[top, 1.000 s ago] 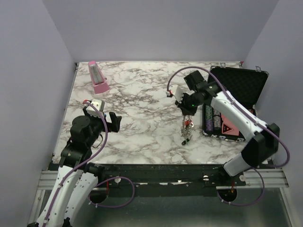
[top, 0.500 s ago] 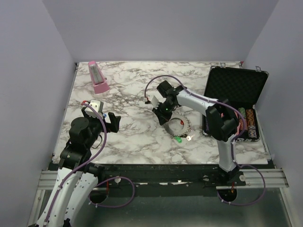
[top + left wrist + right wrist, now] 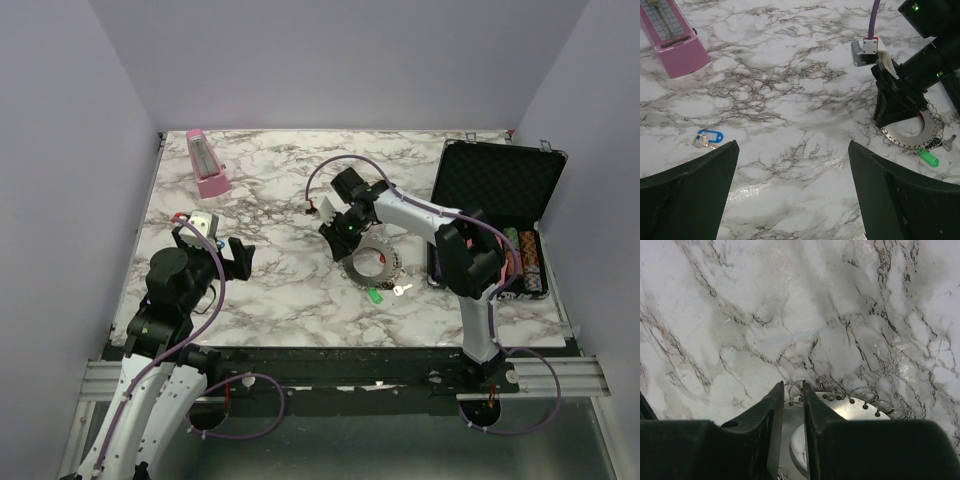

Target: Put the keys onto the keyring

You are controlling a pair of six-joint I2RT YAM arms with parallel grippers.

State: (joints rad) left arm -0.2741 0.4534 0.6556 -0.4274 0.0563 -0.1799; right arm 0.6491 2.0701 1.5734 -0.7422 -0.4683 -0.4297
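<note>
The keyring [image 3: 374, 264] is a flat grey toothed ring lying on the marble, with wire loops along its rim [image 3: 860, 407]. A green-headed key [image 3: 375, 295] and a bare silver key [image 3: 401, 290] lie at its near edge. In the left wrist view they show as the green head [image 3: 928, 159] and the silver key [image 3: 948, 142]. A blue-headed key [image 3: 707, 138] lies alone far to the left. My right gripper [image 3: 793, 388] points down over the ring's far-left rim, its jaws a narrow gap apart with the ring's band showing between them. My left gripper [image 3: 792, 145] hovers wide open over bare marble.
A pink metronome [image 3: 208, 165] stands at the back left. An open black case [image 3: 500, 180] with stacked round chips [image 3: 528, 262] sits at the right edge. The right arm's body [image 3: 920, 70] rises over the ring.
The right arm swung left and down, bringing the ring from hanging in the air to lying flat on the marble. Its jaws then parted slightly. The left arm stayed still.
</note>
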